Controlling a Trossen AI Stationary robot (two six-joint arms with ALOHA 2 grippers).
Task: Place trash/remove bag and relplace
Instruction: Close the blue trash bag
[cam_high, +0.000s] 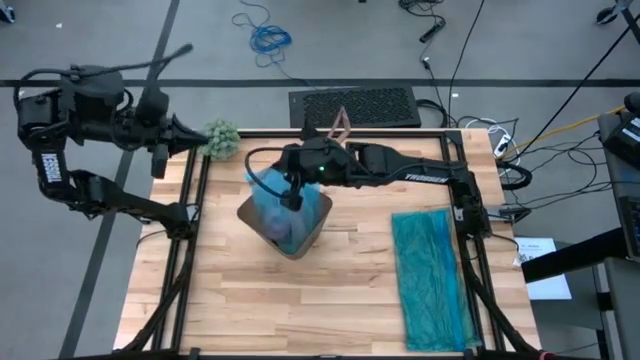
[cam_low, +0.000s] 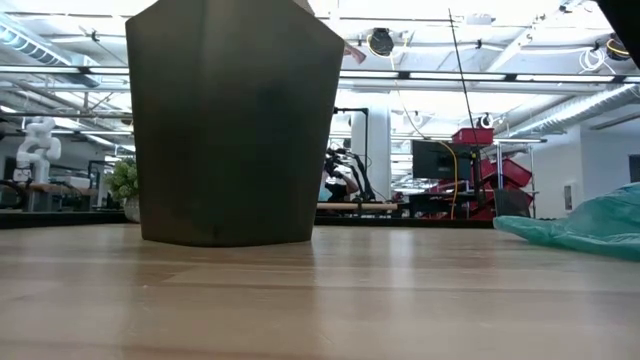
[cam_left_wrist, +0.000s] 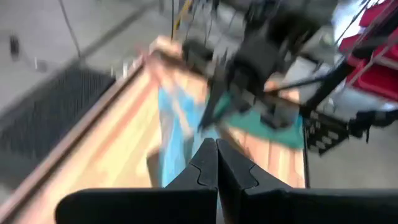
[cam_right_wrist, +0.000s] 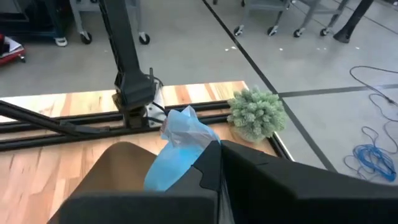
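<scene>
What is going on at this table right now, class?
The right gripper is over the small bin, shut on the light blue bag that lines it. The left gripper is shut and empty, held off the table's far left corner near the green plant. A teal bag lies flat on the right.

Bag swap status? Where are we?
Done: no loose trash shows on the table. In hand: right hand is shut on the blue bag, pulling at it over the bin. Left hand waits shut near the green plant. Left: bag out, teal bag in.
</scene>
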